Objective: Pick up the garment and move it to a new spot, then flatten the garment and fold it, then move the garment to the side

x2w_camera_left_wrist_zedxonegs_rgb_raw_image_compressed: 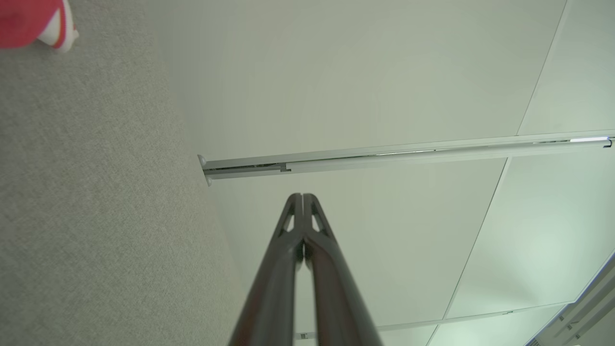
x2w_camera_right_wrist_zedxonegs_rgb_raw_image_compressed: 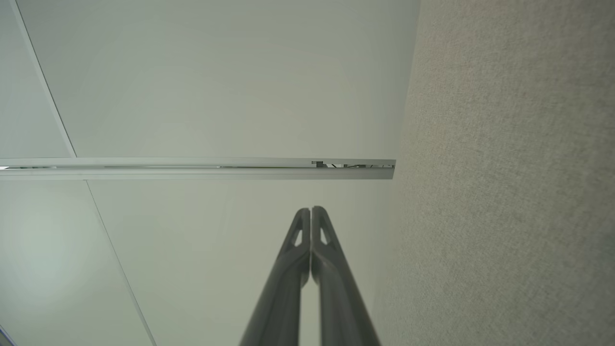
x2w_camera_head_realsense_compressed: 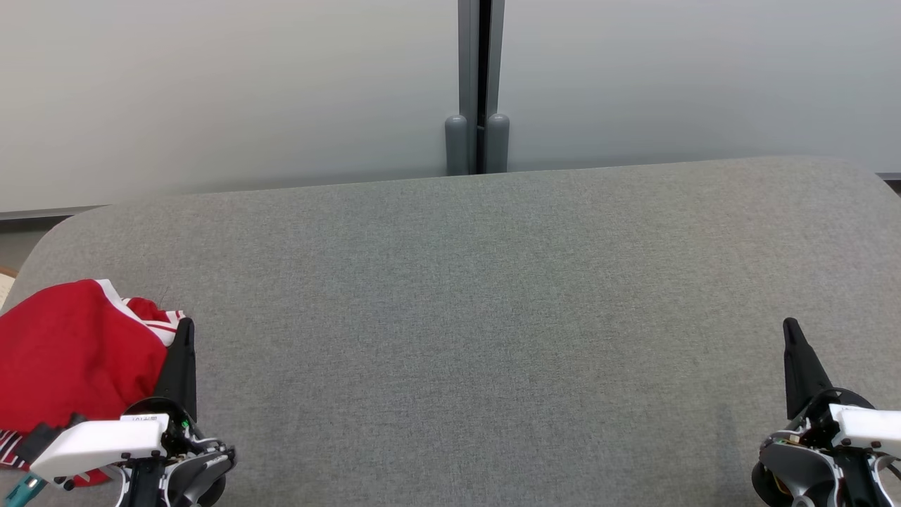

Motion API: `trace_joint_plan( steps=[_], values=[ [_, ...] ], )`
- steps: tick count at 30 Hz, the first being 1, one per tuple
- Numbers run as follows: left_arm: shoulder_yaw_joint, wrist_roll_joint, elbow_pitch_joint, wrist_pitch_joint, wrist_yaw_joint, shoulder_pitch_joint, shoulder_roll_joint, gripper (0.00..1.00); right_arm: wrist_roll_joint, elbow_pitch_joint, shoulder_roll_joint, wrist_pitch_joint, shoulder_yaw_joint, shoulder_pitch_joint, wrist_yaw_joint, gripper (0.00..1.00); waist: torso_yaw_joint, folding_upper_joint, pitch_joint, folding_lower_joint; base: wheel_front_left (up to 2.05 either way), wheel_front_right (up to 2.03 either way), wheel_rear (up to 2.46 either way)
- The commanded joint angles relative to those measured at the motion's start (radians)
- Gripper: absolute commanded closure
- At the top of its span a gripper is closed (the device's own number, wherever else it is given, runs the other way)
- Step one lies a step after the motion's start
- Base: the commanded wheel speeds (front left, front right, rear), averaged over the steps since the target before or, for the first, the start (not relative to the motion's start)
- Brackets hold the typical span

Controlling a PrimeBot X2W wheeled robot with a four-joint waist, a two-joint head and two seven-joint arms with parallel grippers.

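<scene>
The garment (x2w_camera_head_realsense_compressed: 67,355) is red with red-and-white striped trim and lies bunched at the near left corner of the grey fabric surface (x2w_camera_head_realsense_compressed: 464,317). My left gripper (x2w_camera_head_realsense_compressed: 186,325) is at the lower left, just right of the garment's edge, fingers pressed together and holding nothing. A corner of the garment (x2w_camera_left_wrist_zedxonegs_rgb_raw_image_compressed: 33,21) peeks into the top left of the left wrist view, well away from the left gripper (x2w_camera_left_wrist_zedxonegs_rgb_raw_image_compressed: 302,196). My right gripper (x2w_camera_head_realsense_compressed: 790,324) is at the lower right, far from the garment, also shut and empty; in its wrist view the right gripper (x2w_camera_right_wrist_zedxonegs_rgb_raw_image_compressed: 311,209) points past the surface's edge.
A pale wall (x2w_camera_head_realsense_compressed: 211,91) rises behind the surface, split by a grey vertical post (x2w_camera_head_realsense_compressed: 479,84) at centre. The surface's far corners are rounded, and it spreads wide between the two grippers.
</scene>
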Motion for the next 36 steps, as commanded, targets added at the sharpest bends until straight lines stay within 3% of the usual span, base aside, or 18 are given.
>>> trace_joint_plan(
  steps=[1,4,5,20,36],
  values=[
    [0.002,0.001,0.0,0.001,-0.006,-0.009,0.002,1.0,0.005,0.001,-0.001,-0.001,0.001,-0.007,0.0,1.0,0.0,-0.0001,0.0,0.0,0.0,0.0,0.0],
    [0.002,0.001,0.0,0.001,-0.006,-0.009,0.002,1.0,0.005,0.001,-0.001,-0.001,0.001,-0.007,0.0,1.0,0.0,-0.0001,0.0,0.0,0.0,0.0,0.0],
    [-0.001,0.0,0.003,0.0,0.0,0.001,0.0,0.0,0.0,0.002,0.0,0.0,0.0,0.002,0.0,0.0,0.0,-0.0001,0.0,0.0,0.0,0.0,0.0],
    [-0.064,0.056,-0.011,-0.067,0.0,-0.022,0.006,0.0,-0.069,-0.023,-0.016,-0.062,0.036,0.008,0.0,0.0,0.0,-0.0001,-0.001,0.0,0.0,0.0,0.0],
    [-0.108,0.345,-0.066,-0.136,0.0,-0.042,0.016,0.0,-0.337,-0.061,-0.054,-0.135,0.063,-0.002,0.0,0.0,0.001,-0.0001,-0.008,0.0,0.0,0.0,0.0]
  ],
)
